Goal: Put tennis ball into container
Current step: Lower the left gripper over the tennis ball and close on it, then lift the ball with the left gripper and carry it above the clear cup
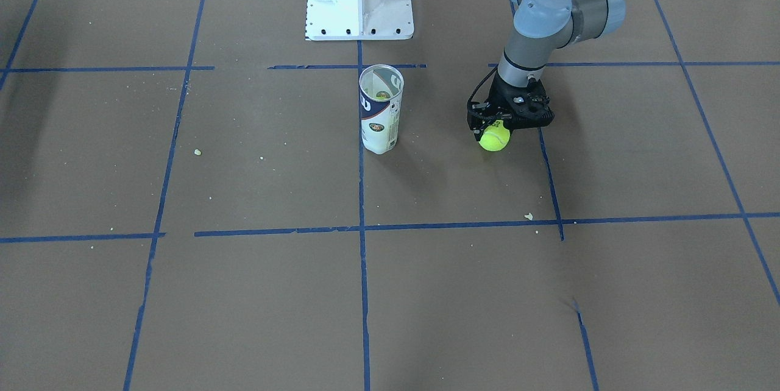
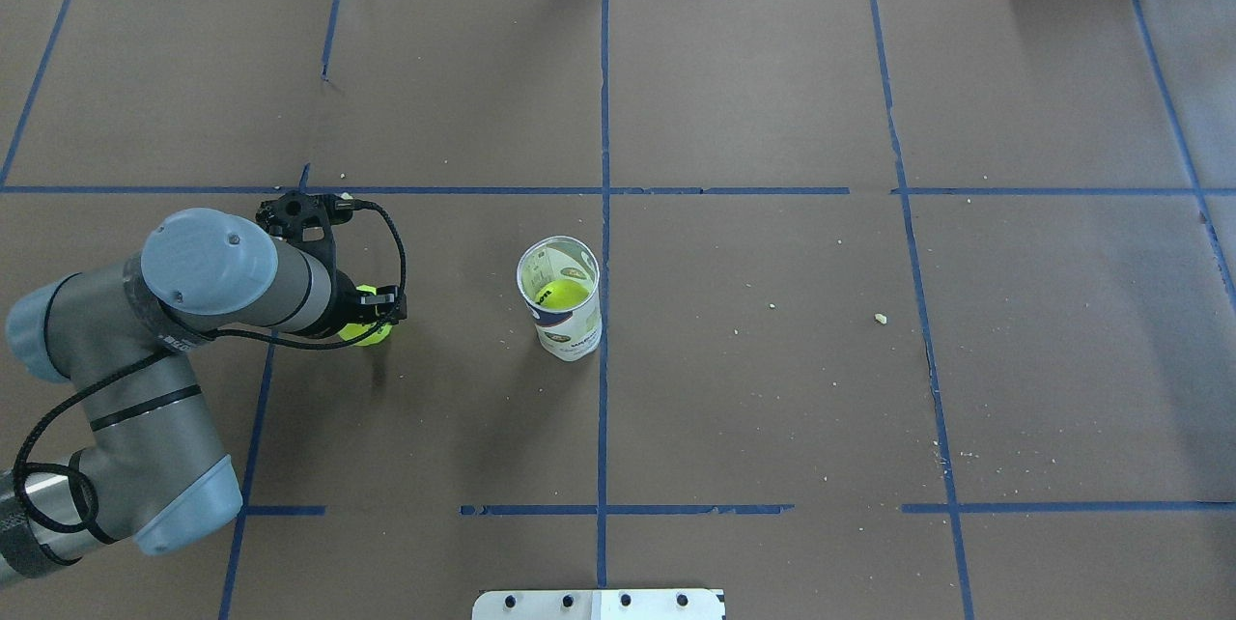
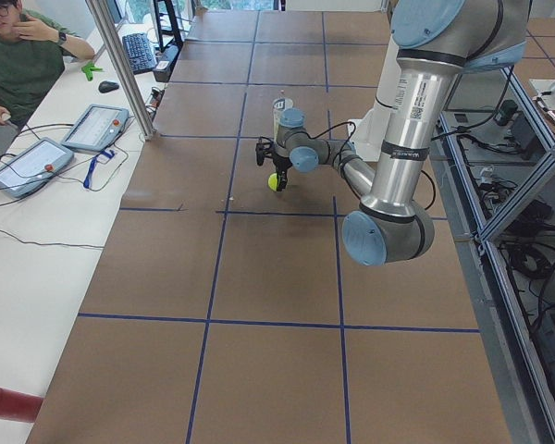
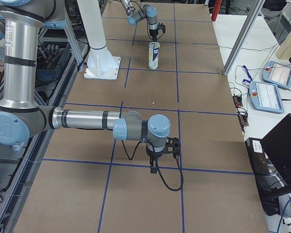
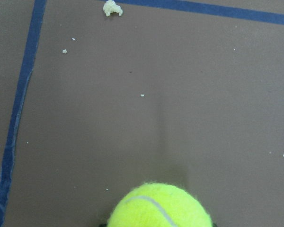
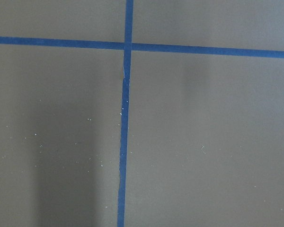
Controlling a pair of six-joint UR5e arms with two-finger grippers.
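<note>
One ball [image 1: 495, 139] is pinched in the left claw [image 1: 493, 128], low over the table [image 1: 244, 293]; I cannot tell whether it touches. It is well apart from the tube [image 1: 380, 120], which stands upright on a line of tape [image 1: 363, 196].

The main risk, as I judge it, is the tube's width. It looks barely wider than the ball, so a release slightly off centre would land on the rim [image 2: 560, 238] and send the ball away across the table. The tube is also tall and probably light. A sideways carry at this height would strike its wall and tip it over, so the ball needs lifting above the rim first. The fingers seem to hold the ball's upper half, and a quick swing could let the fuzzy surface slip.

The overhead view looks straight down the tube and shows a second ball [image 2: 563, 293] already inside, which the front view only hints at. In return, the front view shows the held ball plainly under the claw, where the overhead view hides most of it behind the wrist. The left wrist view shows the seam and bare table ahead, but no tube.

The right claw [image 4: 157, 155] appears only in the right side view. Its own camera sees only crossed tape, so I cannot tell whether it is open or closed.
</note>
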